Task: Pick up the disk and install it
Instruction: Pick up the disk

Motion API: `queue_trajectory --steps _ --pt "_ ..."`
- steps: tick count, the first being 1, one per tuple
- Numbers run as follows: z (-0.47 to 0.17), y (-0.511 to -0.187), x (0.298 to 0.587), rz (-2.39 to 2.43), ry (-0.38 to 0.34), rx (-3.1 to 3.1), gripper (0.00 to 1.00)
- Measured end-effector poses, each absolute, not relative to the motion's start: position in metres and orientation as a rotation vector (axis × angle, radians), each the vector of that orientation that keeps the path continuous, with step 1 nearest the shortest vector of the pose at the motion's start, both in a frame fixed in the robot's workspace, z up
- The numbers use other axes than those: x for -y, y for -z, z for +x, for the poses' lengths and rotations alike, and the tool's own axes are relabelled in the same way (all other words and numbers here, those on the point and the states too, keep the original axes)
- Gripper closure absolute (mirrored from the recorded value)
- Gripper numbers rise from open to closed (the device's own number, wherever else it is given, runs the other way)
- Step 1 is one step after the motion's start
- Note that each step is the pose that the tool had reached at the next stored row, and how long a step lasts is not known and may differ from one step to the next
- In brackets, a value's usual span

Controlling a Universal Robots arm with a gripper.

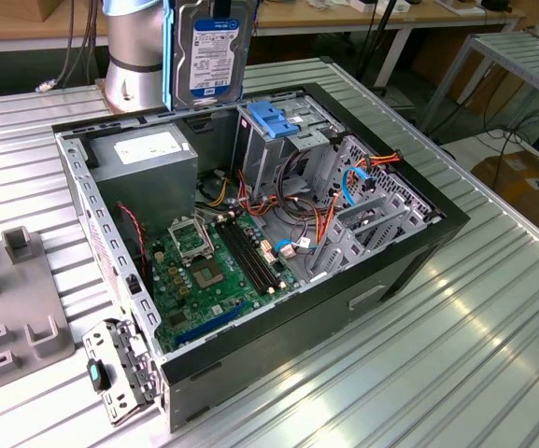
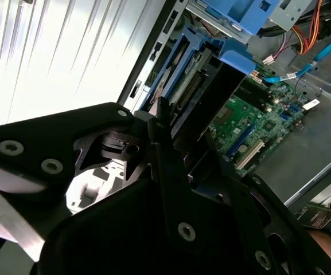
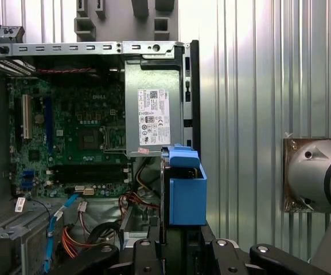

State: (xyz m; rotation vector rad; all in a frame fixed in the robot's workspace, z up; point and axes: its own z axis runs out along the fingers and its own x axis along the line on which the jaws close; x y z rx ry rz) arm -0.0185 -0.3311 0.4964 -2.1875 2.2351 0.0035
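Note:
The disk (image 1: 208,56) hangs upright above the far rim of the open computer case (image 1: 418,243), its white label with a blue band facing the exterior view. In both wrist views it appears edge-on, with its blue plastic frame (image 3: 187,197) and its connector edge (image 2: 185,83). My gripper (image 3: 179,243) is shut on the disk, its black fingers (image 2: 162,132) clamping both flat sides. The disk is held beside the grey power-supply box (image 1: 148,159) and to the exterior view's left of the metal drive cage with the blue latch (image 1: 274,117).
The case lies open on a ribbed metal table (image 1: 456,355), showing the green motherboard (image 1: 208,266) and loose orange and blue cables (image 1: 358,182). The arm's base (image 1: 134,56) stands behind the case. A grey fixture (image 1: 17,308) sits at the exterior view's left.

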Motion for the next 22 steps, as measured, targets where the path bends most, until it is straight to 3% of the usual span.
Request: queue_trajectory --steps 22 --pt "0.010 -0.496 0.331 -2.187 -0.004 -2.235 0.65"
